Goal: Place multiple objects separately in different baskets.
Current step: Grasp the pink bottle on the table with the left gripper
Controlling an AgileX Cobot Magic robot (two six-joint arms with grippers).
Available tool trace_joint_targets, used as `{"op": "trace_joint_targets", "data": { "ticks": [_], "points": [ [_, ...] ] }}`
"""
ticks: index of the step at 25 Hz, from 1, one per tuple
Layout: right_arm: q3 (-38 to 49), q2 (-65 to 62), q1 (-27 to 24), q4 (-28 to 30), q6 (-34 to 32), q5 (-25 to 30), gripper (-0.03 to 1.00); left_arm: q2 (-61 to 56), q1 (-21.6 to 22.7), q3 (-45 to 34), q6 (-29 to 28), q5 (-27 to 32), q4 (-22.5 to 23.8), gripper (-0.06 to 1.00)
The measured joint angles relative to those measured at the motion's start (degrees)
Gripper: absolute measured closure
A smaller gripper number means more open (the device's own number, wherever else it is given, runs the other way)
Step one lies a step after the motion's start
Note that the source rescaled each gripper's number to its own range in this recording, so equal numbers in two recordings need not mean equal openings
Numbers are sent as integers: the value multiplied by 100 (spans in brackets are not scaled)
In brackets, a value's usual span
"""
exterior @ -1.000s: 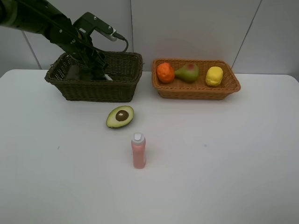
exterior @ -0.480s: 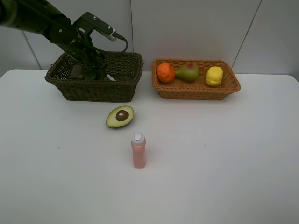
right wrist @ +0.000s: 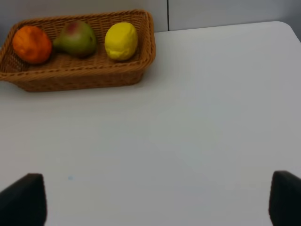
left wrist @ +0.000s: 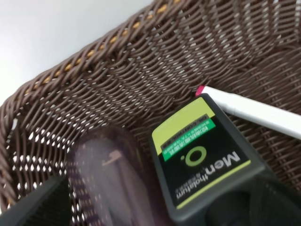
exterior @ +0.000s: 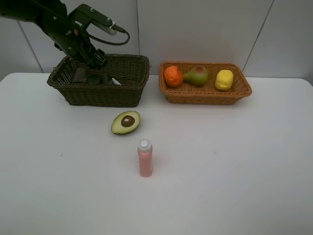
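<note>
1. Two things stand free on the white table point(exterior: 234, 171), nearest of all. The small pink bottle point(exterior: 145, 158) is upright with its white cap on top. The avocado half point(exterior: 125, 122) lies pit upward at about eleven o'clock from it, near but apart.
2. Right gripper point(right wrist: 153, 202): its two dark fingertips show at the edges of the right wrist view, spread wide, with only bare table between them. It grips nothing and touches nothing.
3. Orange-tan basket point(exterior: 205, 97): it sits at about two o'clock from the avocado half. Inside, in a row, the orange point(exterior: 172, 76) is at the nine o'clock end and the yellow lemon point(exterior: 224, 80) at the three o'clock end. The red-green pear point(exterior: 196, 75) lies between them, just beside the orange.
4. Dark basket point(exterior: 98, 94): it sits at about eleven o'clock from the avocado half, at nine o'clock from the orange-tan basket and near it. On its floor the dark green pump bottle point(left wrist: 207, 160) lies on its side, label up. The dark purple eggplant point(left wrist: 108, 179) lies just beside the bottle. The white marker point(left wrist: 256, 110) lies along the bottle's other side, its pink end at the bottle's corner.
5. Left gripper point(exterior: 96, 58): it hangs over the far side of the dark basket, jaws released and wide. It holds nothing and hangs above the pump bottle, clear of it.
</note>
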State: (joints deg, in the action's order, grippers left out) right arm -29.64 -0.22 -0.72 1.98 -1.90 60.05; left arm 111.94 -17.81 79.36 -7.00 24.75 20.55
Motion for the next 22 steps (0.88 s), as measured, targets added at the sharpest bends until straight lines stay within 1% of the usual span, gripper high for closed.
{"op": "trace_joint_targets", "data": {
  "ticks": [5, 8, 12, 16, 22],
  "points": [
    [0, 0, 0, 0, 0, 0, -3, -396, 0, 0, 8, 458, -548, -5],
    [0, 0, 0, 0, 0, 0, -3, -639, -40, 0, 143, 836, -930, -5],
    [0, 0, 0, 0, 0, 0, -3, -901, -303, 0, 404, 1440, -1412, -5],
    [0, 0, 0, -5, 0, 0, -3, -1060, -908, 6, 522, 1926, -1616, -5],
    [0, 0, 0, -11, 0, 0, -3, -1095, -2019, 6, 140, 2328, -1817, -5]
  ]
}}
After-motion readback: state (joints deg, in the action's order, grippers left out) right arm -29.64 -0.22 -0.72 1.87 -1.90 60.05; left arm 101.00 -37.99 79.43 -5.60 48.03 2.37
